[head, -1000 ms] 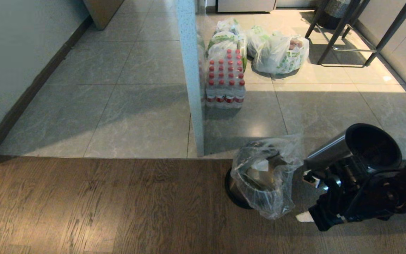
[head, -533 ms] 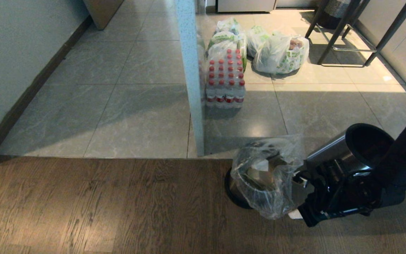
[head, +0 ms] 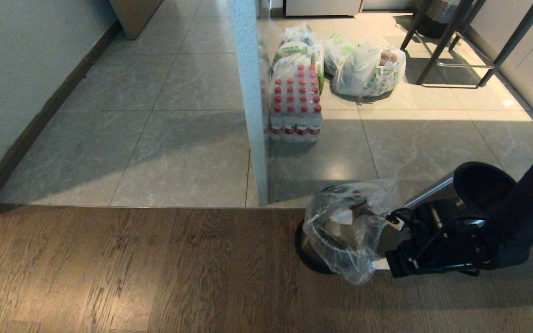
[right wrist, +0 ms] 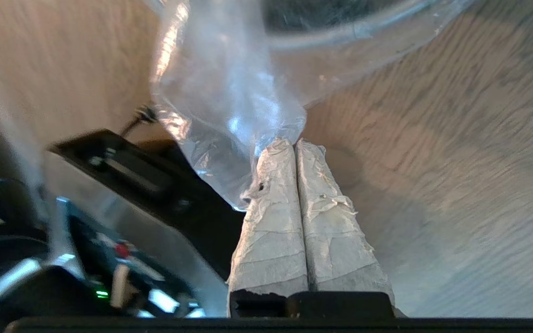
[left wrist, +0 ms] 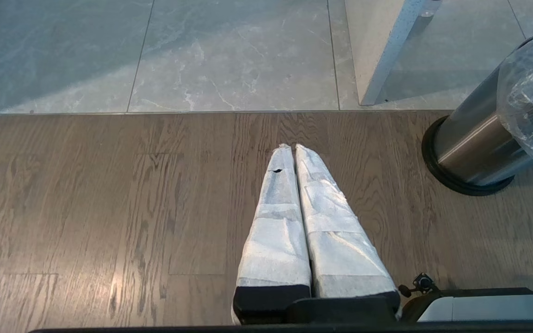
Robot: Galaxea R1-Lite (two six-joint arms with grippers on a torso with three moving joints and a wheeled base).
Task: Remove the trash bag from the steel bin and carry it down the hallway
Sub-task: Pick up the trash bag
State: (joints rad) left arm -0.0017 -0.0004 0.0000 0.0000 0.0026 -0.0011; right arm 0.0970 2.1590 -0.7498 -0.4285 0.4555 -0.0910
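While my right gripper (right wrist: 294, 142) has its jaws pressed together on a fold of the trash bag (head: 347, 236), the bag is not yet out: it is draped over the steel bin (head: 310, 252), which stands on the wood-plank floor (head: 132, 273) just at the border where the grey tiles (head: 178, 152) begin. In the right wrist view the clear film bunches exactly at the taped fingertips, so I judge the pinch is holding plastic and not only touching it. The step in hand is the drawing of the liner's loose film over the bin. I think the next move calls for a gentle carry of the film sideways over the bin, then letting go, because the film is thin and could tear or slip, and the light bin may tip together with it. My left gripper (left wrist: 294, 147) is parked over bare wood planks, jaws closed on nothing, with the bin near it at one side. A second steel bin (head: 474, 192) lies tilted behind my right arm. Beyond the white pillar (head: 252, 101) on the tiles stand a pack of red-capped bottles (head: 296, 104) and white grocery bags (head: 368, 69); the tiled passage beside the wall (head: 12, 83) seems to be my hallway.
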